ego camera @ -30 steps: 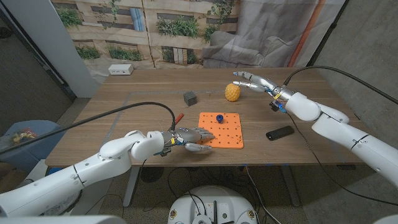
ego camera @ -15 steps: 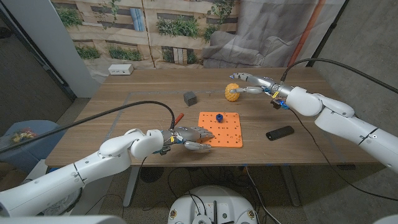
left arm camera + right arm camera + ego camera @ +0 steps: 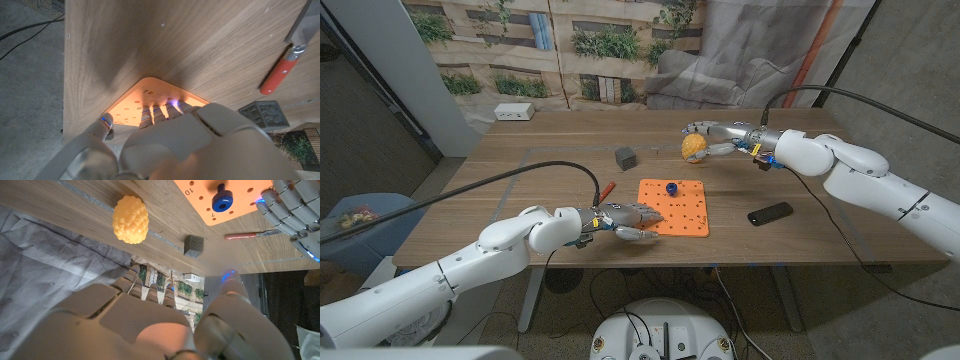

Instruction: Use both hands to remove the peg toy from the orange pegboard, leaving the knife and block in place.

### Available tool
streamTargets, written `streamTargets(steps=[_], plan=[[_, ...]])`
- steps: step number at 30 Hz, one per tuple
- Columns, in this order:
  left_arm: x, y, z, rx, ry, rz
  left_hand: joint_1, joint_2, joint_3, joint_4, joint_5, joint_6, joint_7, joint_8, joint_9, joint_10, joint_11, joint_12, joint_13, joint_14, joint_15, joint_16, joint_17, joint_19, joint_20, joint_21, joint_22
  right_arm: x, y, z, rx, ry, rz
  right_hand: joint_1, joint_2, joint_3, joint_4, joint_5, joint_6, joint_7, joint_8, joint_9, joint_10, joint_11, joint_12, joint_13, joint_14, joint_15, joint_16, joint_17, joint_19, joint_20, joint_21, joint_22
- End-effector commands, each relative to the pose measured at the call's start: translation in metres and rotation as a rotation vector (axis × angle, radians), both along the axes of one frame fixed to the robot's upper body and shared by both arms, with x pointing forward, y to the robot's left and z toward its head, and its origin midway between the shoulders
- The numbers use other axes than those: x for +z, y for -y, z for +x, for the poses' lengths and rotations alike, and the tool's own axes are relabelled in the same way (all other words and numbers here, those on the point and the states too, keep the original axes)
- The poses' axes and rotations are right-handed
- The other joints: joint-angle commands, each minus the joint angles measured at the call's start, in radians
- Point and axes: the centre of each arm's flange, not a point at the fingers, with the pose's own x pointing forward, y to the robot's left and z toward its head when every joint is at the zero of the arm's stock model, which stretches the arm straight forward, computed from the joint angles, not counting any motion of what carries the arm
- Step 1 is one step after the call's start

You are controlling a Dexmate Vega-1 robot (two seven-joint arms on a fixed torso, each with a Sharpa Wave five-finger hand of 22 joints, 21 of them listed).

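Observation:
The orange pegboard [image 3: 682, 212] lies near the table's front edge with a blue peg toy [image 3: 673, 188] standing in its far side. My left hand [image 3: 623, 219] rests its fingertips on the board's near left corner [image 3: 134, 102] and holds nothing. A red-handled knife [image 3: 607, 188] lies just left of the board, and a grey block [image 3: 626, 158] sits farther back. My right hand [image 3: 716, 135] hovers at the back right, fingers spread, beside a yellow pineapple toy [image 3: 694, 148]. Peg [image 3: 222, 198], block [image 3: 193, 245] and knife [image 3: 250, 234] also appear in the right wrist view.
A black phone [image 3: 770, 213] lies right of the pegboard. A white power strip [image 3: 514, 112] sits at the far left corner of the table. The yellow pineapple toy [image 3: 130, 219] stands apart from my right hand's fingers.
My right hand has swung left, closing in on the yellow pineapple toy. My left hand and the pegboard have not moved.

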Motion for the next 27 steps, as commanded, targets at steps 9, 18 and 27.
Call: streamTargets(steps=[9,18,27], plan=[[-0.002,-0.002,0.000,-0.002,-0.012,-0.002,0.010,0.091,0.006,0.000,0.005,0.006,-0.002,0.002,0.002,0.005,-0.005,0.007,0.002,0.010,-0.063,0.006,0.002,0.006,-0.178,0.002,0.002,0.013,-0.039,-0.002,-0.052,-0.048,-0.284,0.049,-0.021,0.012,-0.004,-0.002,-0.040,-0.011,-0.001,0.008,-0.050,0.021,0.001,0.006,-0.029,0.033,-0.006,0.005,-0.012,0.025,-0.002,0.003],[-0.001,0.000,0.003,-0.003,-0.007,-0.004,0.009,0.091,0.008,0.001,0.005,0.007,-0.002,0.002,0.002,0.006,-0.006,0.007,0.002,0.011,-0.062,0.006,0.002,0.006,-0.178,0.002,0.002,0.016,-0.056,-0.004,-0.101,-0.046,-0.382,0.074,-0.031,0.021,-0.003,0.002,-0.081,-0.009,-0.006,0.010,-0.074,0.031,0.004,0.009,-0.044,0.058,-0.006,0.007,-0.019,0.050,-0.002,0.003],[-0.001,0.003,0.003,-0.004,-0.003,-0.003,0.009,0.091,0.010,0.001,0.004,0.008,-0.001,0.002,0.002,0.006,-0.004,0.006,0.002,0.012,-0.063,0.006,0.002,0.007,-0.178,0.001,0.002,0.004,-0.061,0.001,-0.136,-0.018,-0.414,0.083,-0.036,0.024,-0.002,0.004,-0.083,-0.008,-0.002,0.012,-0.079,0.037,0.007,0.010,-0.040,0.059,-0.002,0.008,-0.009,0.055,0.002,0.003]])
